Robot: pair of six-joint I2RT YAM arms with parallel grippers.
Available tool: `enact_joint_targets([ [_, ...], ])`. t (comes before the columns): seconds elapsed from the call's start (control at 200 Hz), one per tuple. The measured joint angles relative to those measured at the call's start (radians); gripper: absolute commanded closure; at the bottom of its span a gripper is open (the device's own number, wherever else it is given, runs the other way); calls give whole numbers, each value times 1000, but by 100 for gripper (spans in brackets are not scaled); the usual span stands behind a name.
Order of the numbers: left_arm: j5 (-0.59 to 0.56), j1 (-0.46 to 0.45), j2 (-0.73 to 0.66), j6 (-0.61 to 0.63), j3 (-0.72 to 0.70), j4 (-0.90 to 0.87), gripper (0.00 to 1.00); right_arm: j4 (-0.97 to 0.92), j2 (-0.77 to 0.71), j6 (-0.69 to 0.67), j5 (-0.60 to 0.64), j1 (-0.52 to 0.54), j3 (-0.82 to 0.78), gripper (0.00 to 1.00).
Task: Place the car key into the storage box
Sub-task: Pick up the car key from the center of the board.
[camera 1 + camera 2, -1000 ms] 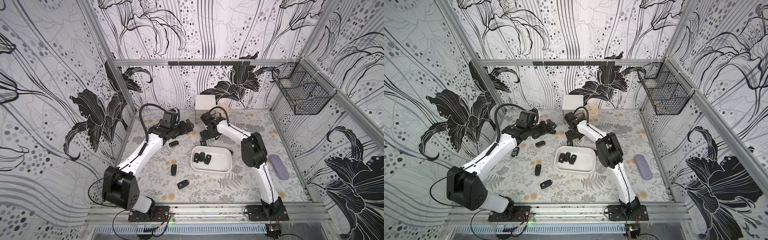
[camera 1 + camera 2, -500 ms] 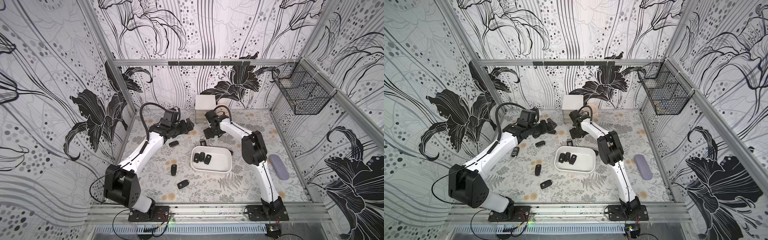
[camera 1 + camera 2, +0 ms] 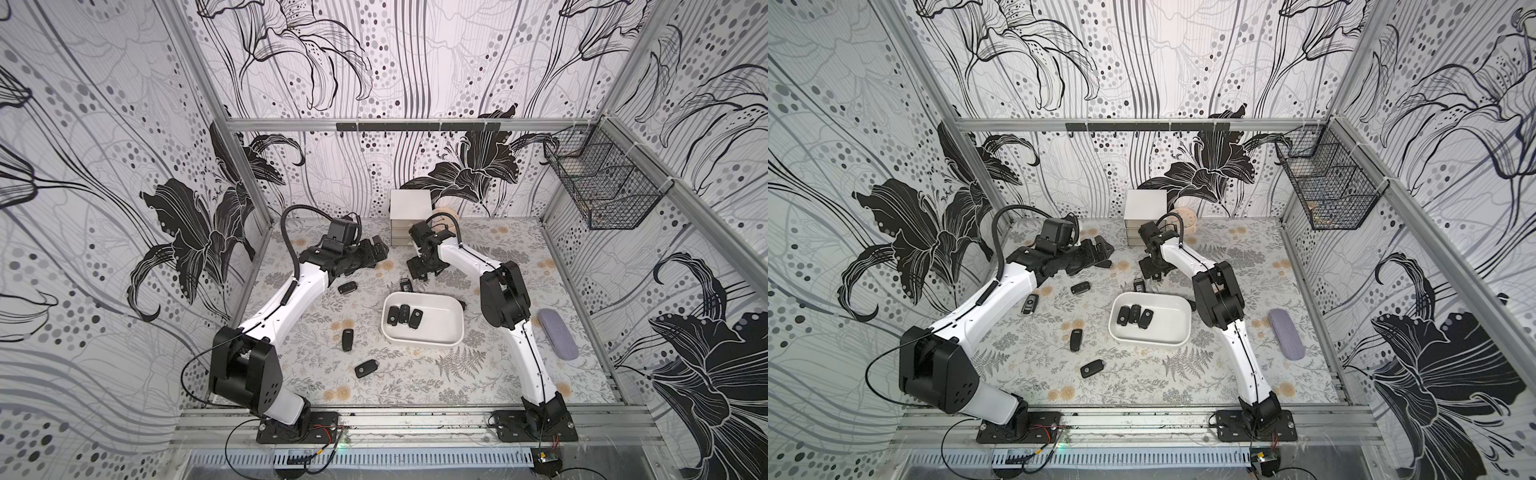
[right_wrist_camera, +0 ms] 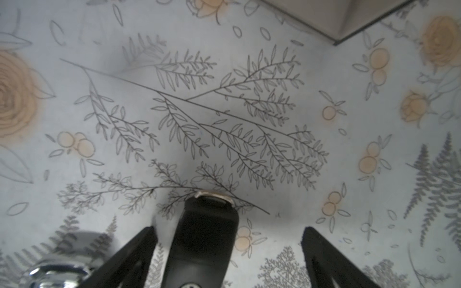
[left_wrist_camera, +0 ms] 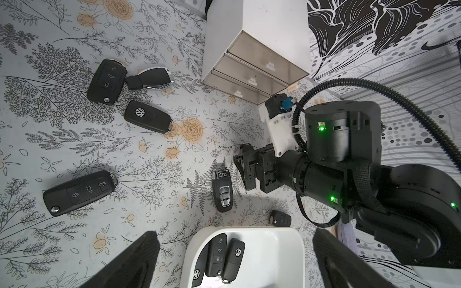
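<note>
Light falls bright and even from above; both top views are sharp, and my arms (image 3: 291,299) cast only faint, soft shadows on the counter (image 3: 316,374). My left wrist view is crisp, with glints on a chrome key (image 5: 154,78). My right wrist view is dimmer and soft: the car key (image 4: 204,237) between my jaws is blurred, grey shadow pooled around it.

Robot test cell in a lab: boxed in by aluminium frame (image 3: 270,124) and lily-print walls (image 3: 104,166), left arm (image 3: 286,299) and right arm (image 3: 534,353) bolted to a metal rail (image 3: 415,422), loose cables (image 3: 286,239), flower-patterned surface (image 3: 415,382).
</note>
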Motion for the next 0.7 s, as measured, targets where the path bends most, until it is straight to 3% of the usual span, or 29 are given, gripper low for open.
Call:
enact_joint_targets([
  [0.466, 1, 0, 5, -7, 0, 0, 1, 0, 14, 29, -55, 0, 13, 70],
  [0.701, 10, 0, 5, -6, 0, -1, 1, 19, -9, 65, -58, 0, -25, 76],
])
